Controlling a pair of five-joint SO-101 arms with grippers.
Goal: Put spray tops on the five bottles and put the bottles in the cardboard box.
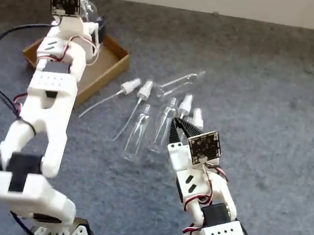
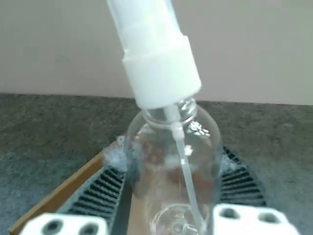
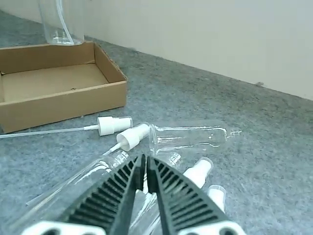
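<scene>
My left gripper is shut on a clear bottle that carries a white spray top. It holds the bottle tilted above the cardboard box, whose edge shows below. That bottle's base hangs over the box. My right gripper is shut with nothing in it, low over the carpet beside the lying bottles. Its fingertips meet in front of a clear bottle lying on its side. Two loose spray tops lie beside it.
Grey carpet covers the floor, with a pale wall behind. Loose spray tops with long tubes lie between the box and the bottles. Two uncapped bottles lie near the right gripper. The carpet to the right is open.
</scene>
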